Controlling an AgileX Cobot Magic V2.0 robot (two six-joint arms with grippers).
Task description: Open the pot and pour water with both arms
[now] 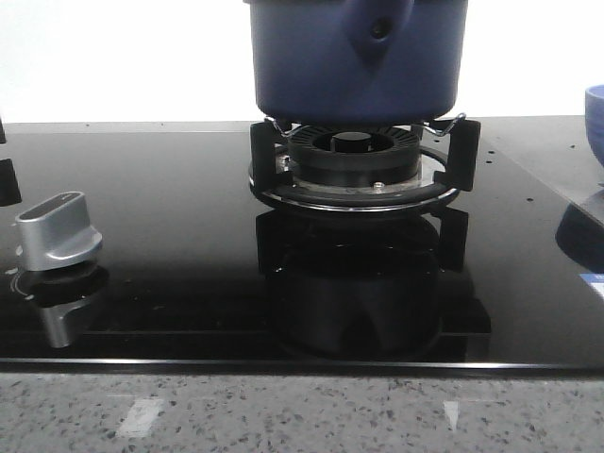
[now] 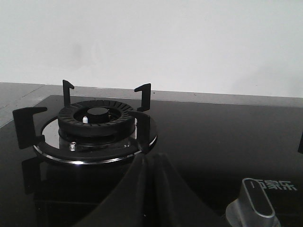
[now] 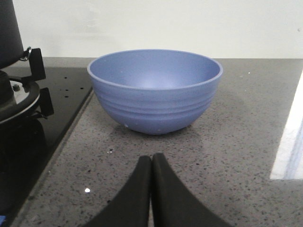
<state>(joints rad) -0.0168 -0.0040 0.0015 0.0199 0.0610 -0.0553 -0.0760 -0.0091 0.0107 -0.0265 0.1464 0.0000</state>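
Pot point(image 1: 357, 58) sits on the burner point(image 1: 356, 156) prongs at the back-middle of the black hob point(image 1: 170, 236), tab handle point(image 1: 377, 26) with its small hole facing the front camera. Top of the pot is cut off by the frame, so lid on or off can't be told; contents hidden too.

Bowl point(image 3: 155, 90) stands on the grey table point(image 3: 227, 156) just right of the hob, well apart from the pot. Upright, mouth open, inside looks empty and dry. Likely the pour target, placed within the right arm's reach.

Left claw point(image 2: 150, 163) clenched, fingers pressed together, grasping nothing. It hangs low over the hob facing a second bare burner point(image 2: 94, 118), with a silver knob point(image 2: 255, 203) near it. The same kind of knob point(image 1: 58, 229) shows at front-left in the front view.

Right claw point(image 3: 151, 163) also clenched and empty, low over the table, aimed straight at the bowl, not touching it.

Neither arm is at the pot; task looks unstarted. Both claws would need to open before any grasp.
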